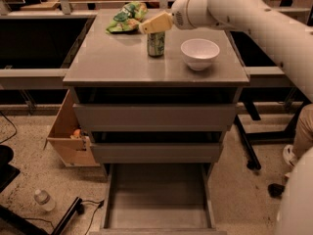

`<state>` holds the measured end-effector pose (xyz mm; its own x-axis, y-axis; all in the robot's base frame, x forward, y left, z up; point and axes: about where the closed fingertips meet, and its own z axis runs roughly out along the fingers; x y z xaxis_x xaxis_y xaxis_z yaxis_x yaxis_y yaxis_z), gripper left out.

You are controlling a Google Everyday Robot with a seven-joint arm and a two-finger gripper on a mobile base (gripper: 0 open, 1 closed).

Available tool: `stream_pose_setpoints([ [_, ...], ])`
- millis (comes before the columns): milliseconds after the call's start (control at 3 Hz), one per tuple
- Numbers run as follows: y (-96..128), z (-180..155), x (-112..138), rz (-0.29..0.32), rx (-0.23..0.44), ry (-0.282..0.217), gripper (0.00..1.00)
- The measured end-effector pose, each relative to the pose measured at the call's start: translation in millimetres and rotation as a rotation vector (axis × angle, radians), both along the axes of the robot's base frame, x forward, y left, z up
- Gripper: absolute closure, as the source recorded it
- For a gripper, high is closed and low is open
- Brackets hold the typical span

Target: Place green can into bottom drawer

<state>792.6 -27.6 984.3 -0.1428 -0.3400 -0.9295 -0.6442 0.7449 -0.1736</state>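
The green can (156, 44) stands upright on the grey cabinet top (112, 62), left of a white bowl (200, 53). My gripper (149, 26) reaches in from the right on the white arm and hovers in front of the can's top, hiding it. The bottom drawer (157, 197) is pulled out at floor level below the two shut upper drawers, and its tray holds nothing.
A green and yellow snack bag (126, 17) lies at the back left of the cabinet top. A cardboard box (68, 133) sits on the floor left of the cabinet. A plastic bottle (44, 199) lies lower left. Dark tables flank both sides.
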Motion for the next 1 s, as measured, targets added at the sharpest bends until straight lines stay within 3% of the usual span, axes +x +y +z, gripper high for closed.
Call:
stream_pose_setpoints([
  [667,43,-31,32,0.027,0.039,-0.005,0.00],
  [1000,50,-50,49,0.033,0.029,0.000,0.00],
])
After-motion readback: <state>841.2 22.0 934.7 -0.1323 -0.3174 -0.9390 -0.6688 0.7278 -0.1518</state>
